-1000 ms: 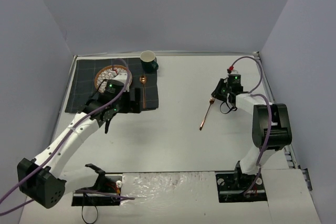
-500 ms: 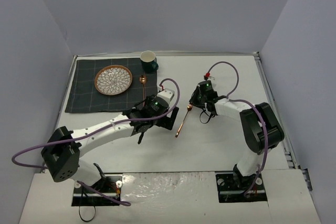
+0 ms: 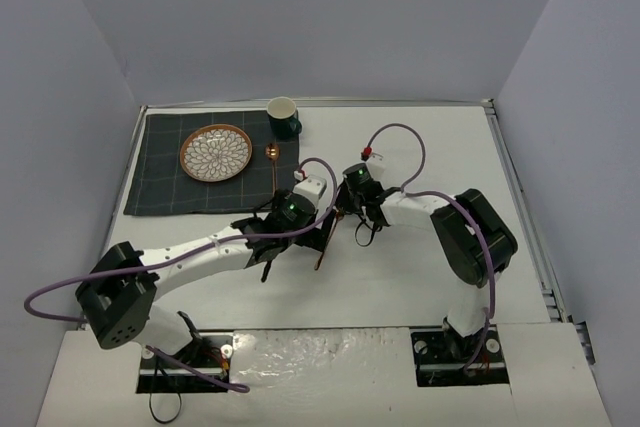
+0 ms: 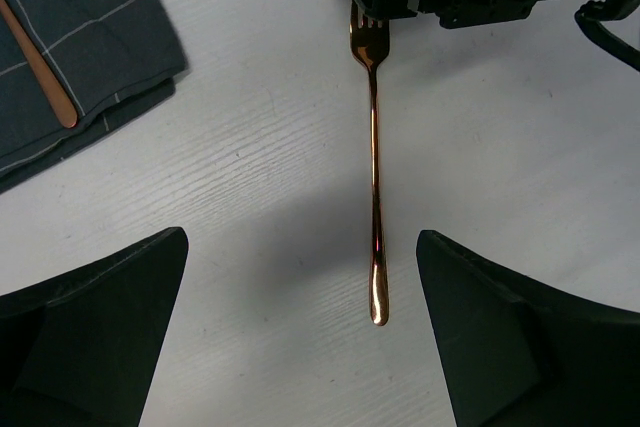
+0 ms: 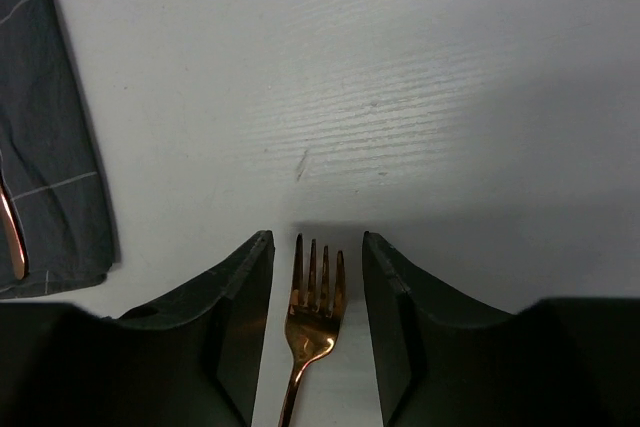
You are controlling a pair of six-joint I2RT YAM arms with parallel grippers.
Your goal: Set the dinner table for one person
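Dinner table (image 3: pixel 430 147) under everything. Mat (image 3: pixel 160 192) with plate (image 3: pixel 215 152) at far-left corner. Left gripper (image 4: pixel 300 237) spread wide, empty, straddling fork (image 4: pixel 375 167) handle mid-table. Right gripper (image 5: pixel 317 237) jaws parted, clear of the tines either side.

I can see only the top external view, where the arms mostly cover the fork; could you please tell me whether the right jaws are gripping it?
Observer: No. In the right wrist view the right gripper has its jaws standing clear of the fork, with a gap on either side of the tines.
Operator: Thank you. And how is the left gripper placed relative to it?
Observer: In the left wrist view the left gripper is wide open, and the fork's handle end sits between its jaws, touching neither.
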